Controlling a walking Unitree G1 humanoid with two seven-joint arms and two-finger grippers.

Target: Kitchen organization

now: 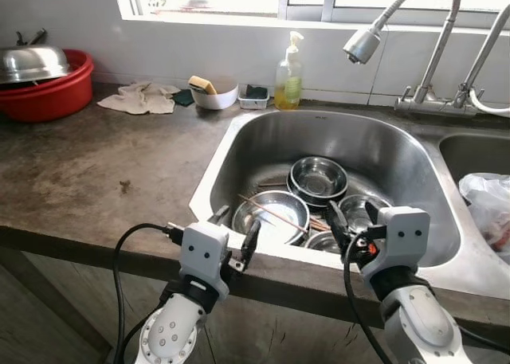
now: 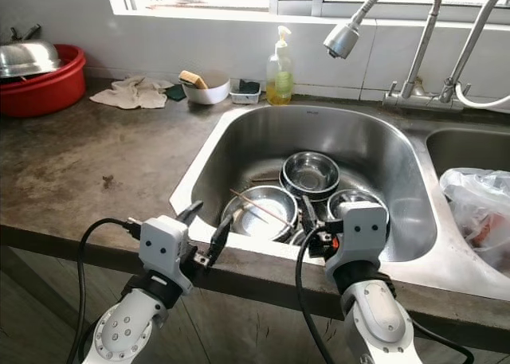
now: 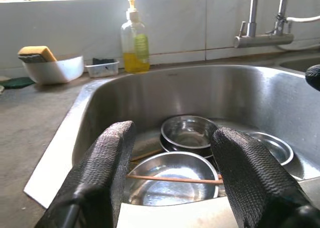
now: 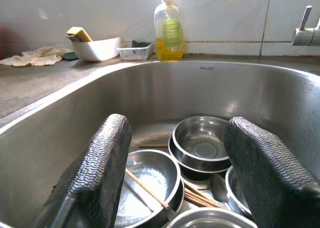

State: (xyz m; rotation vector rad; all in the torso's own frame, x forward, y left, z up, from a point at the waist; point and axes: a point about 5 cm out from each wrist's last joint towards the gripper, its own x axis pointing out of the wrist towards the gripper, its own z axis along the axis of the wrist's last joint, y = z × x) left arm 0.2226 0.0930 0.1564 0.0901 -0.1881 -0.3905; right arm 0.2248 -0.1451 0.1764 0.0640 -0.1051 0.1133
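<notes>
- Reaching toward the stainless steel sink basin [image 1: 263,141] with both arms; judged step: picking the first dish out of the sink.
- Left gripper [image 1: 235,228] poised above the near sink rim, fingers [image 3: 102,173] spread wide, holding nothing.
- Right gripper [image 1: 352,223] just past the rim over the basin, fingers [image 4: 95,173] likewise wide apart and empty.
- Task items all down in the basin: stacked round steel bowls [image 1: 317,177] toward the back, wide shallow steel bowl [image 1: 271,214] nearer the front with thin wooden chopsticks [image 1: 275,213] lying across it, further steel bowls [image 1: 362,209] to its right.
- To do it well, probably: lift the chopsticks off first or avoid them, then close on a bowl rim, one finger inside and one outside; polished steel likely slippery, so seat deep before lifting.
- Risk judged: clipping the basin wall or knocking neighbouring bowls.
- Dark mottled stone worktop [image 1: 88,165] left of the sink, bare enough for setting dishes down.
- Along the tiled back wall under the window: yellow soap pump bottle [image 1: 289,76], white bowl holding a sponge [image 1: 213,91], crumpled cloth [image 1: 142,98], red plastic basin with a steel lid [image 1: 44,81].
- Chrome gooseneck tap [image 1: 414,29] over the sink; plastic bag [image 1: 488,203] in the second basin at right.
</notes>
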